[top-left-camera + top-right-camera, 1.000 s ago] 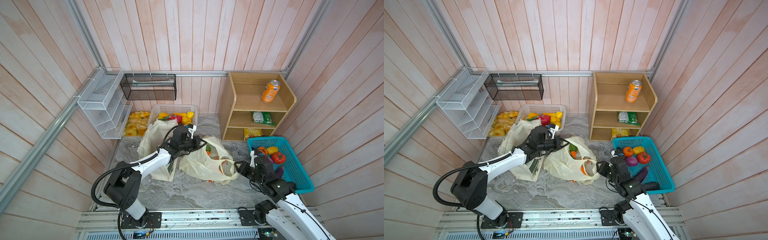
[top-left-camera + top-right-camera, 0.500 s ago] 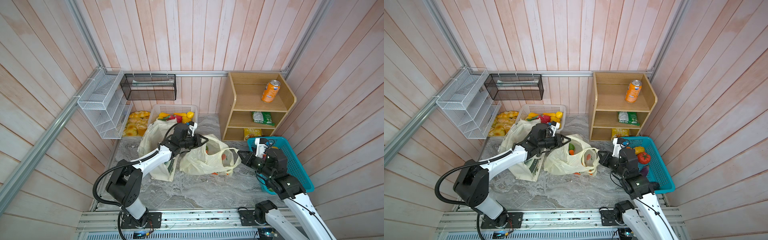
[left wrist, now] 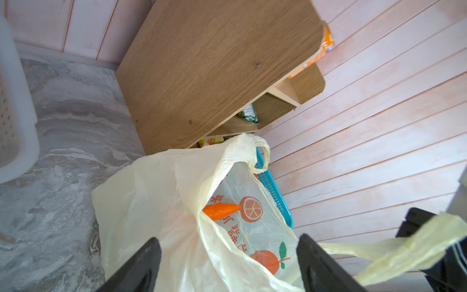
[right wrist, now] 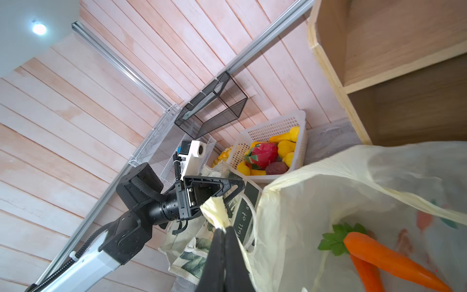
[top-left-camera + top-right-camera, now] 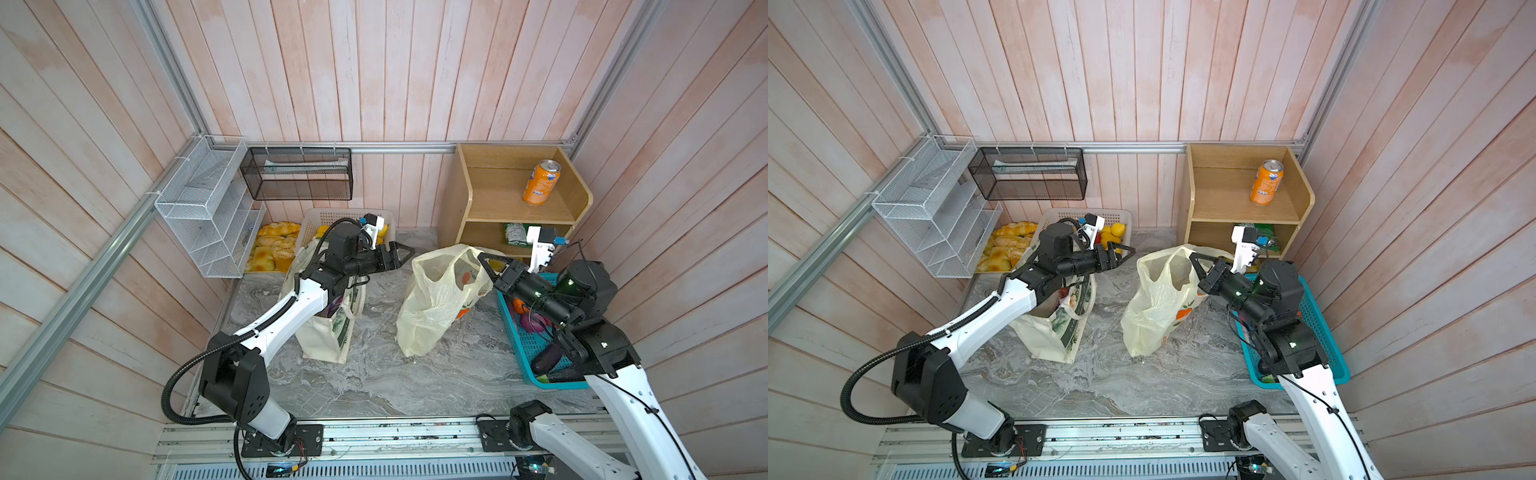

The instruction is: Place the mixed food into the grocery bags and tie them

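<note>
My left arm reaches from the front rail up and across the cloth tote (image 5: 328, 340), which stands near the left edge of the table (image 5: 374, 382). Its wrist is about level, so the left gripper (image 5: 405, 255) points toward the right edge. Its fingers (image 3: 141, 265) are spread wide and they grasp nothing. In both top views they hang just beside the upper rim of the plastic bag (image 5: 432, 299), and I cannot tell if one tip touches it. My right arm rises from the front rail near the right edge and bends above the blue basket (image 5: 557, 384). Its forearm runs toward the back and the left, which puts the right gripper (image 5: 480, 255) at the top of the bag, in front of the wooden shelf (image 5: 494, 199). Here the fingers (image 4: 236, 257) are clenched together on one handle (image 4: 214, 209) of the bag. In the right wrist view the twisted end of this handle sticks out past the tips, toward the left gripper. The bag stands on the table between the middle and the right edge, with its mouth held up and open. Inside it lie two carrots (image 4: 391, 257), orange with green leaves. The left wrist view shows one orange tip through the opening.
</note>
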